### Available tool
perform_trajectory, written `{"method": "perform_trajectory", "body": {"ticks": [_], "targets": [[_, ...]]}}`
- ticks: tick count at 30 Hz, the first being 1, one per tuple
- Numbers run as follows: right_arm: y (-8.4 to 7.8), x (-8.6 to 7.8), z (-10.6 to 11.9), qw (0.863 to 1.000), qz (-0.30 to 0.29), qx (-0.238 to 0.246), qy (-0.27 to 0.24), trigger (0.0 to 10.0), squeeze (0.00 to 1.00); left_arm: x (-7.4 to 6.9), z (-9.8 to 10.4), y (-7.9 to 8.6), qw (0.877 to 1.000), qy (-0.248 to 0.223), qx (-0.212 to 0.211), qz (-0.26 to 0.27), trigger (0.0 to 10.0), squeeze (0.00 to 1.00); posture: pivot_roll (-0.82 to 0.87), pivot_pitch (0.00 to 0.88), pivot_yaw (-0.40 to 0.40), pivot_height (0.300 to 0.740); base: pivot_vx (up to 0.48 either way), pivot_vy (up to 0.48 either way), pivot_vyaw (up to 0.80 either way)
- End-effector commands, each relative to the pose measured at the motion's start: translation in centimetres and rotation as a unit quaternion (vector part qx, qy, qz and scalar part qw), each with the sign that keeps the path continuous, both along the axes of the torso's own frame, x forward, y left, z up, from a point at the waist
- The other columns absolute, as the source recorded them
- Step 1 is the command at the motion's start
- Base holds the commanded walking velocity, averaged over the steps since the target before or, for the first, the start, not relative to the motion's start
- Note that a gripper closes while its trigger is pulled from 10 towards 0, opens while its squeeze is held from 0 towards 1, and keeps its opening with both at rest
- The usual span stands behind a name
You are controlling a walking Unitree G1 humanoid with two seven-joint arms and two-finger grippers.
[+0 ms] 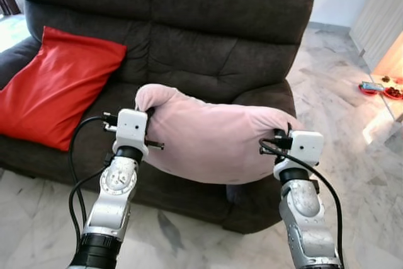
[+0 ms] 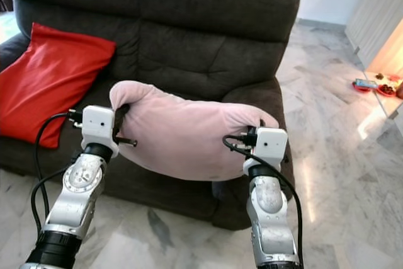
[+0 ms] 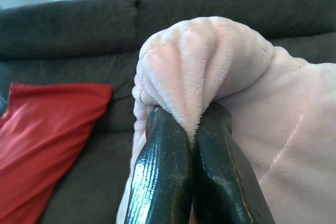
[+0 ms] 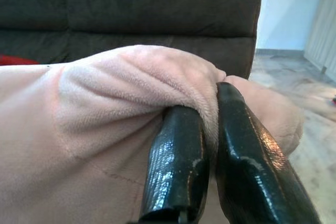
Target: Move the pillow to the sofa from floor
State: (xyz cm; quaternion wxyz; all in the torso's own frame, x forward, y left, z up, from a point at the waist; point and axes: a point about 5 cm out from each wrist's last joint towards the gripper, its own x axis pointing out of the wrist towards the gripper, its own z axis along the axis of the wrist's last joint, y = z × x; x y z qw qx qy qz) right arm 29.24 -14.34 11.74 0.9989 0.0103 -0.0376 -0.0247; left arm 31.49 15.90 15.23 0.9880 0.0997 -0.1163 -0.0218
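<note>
Two cushions here: one pink pillow (image 1: 214, 140), one red cushion (image 1: 56, 86). One dark grey sofa (image 1: 220, 23), two seats. Two tools, both busy.

Pink pillow is off the floor, held in the air between the two arms, just in front of the sofa's right seat and roughly level with the seat's front edge. It sags in the middle, with both ends bunched up where they are gripped. Left tool (image 3: 191, 145) has its fingers pressed together on a fold of the pillow's left corner, plush squeezed up between them. Right tool (image 4: 210, 129) pinches the right corner the same way, fabric ridge caught between its two fingers.

Red cushion leans against the sofa's left backrest and armrest, taking most of the left seat. The right seat behind the pink pillow is bare, so there is room there. Sofa's right armrest is close to the right arm.

Marble floor (image 1: 327, 80) is open to the right and far right of the sofa. Far right, a brightly lit opening at floor level with small red things (image 1: 378, 88) beside it, too small to tell what.

Materials: pillow is soft fleecy plush with faint seams; red cushion is smooth, slightly shiny cloth; sofa is coarse tufted fabric; tool fingers are glossy black, textured; arms are silver with black cables.
</note>
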Motion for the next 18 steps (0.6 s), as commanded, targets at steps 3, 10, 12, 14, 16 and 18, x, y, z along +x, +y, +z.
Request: {"method": "perform_trajectory", "body": {"ticks": [3,10,12,14,16,18], "targets": [[-0.90,0.26,1.04,1.000,-0.016,0.001,-0.024,10.0,0.00,0.18,1.32,-0.63,1.000,-0.028,-0.010,-0.011,10.0,0.00,0.05,0.000,-0.075,0.740,0.000,0.361,-0.75],[-0.87,0.24,1.07,1.000,-0.019,-0.001,-0.025,10.0,0.00,0.18,1.29,-0.45,1.000,-0.026,-0.013,-0.008,10.0,0.00,0.05,0.000,-0.075,0.740,0.000,0.362,-0.42],[-0.83,0.26,1.06,1.000,-0.019,-0.001,-0.024,10.0,0.00,0.18,1.31,-0.40,1.000,-0.027,-0.013,-0.007,10.0,0.00,0.05,0.000,-0.076,0.740,0.000,0.360,0.00],[-0.81,0.28,1.05,1.000,-0.020,-0.001,-0.024,10.0,0.00,0.18,1.32,-0.38,1.000,-0.027,-0.014,-0.007,10.0,0.00,0.06,0.000,-0.076,0.740,0.000,0.362,0.00],[-0.70,0.28,1.12,1.000,-0.017,0.002,-0.026,10.0,0.00,0.16,1.32,-0.37,1.000,-0.027,-0.014,-0.006,10.0,0.00,0.05,0.000,-0.076,0.740,0.000,0.364,0.00],[-0.69,0.31,1.13,1.000,-0.017,0.002,-0.025,10.0,0.00,0.17,1.29,-0.37,1.000,-0.026,-0.015,-0.006,10.0,0.00,0.06,0.000,-0.076,0.740,0.000,0.360,0.00]]}}
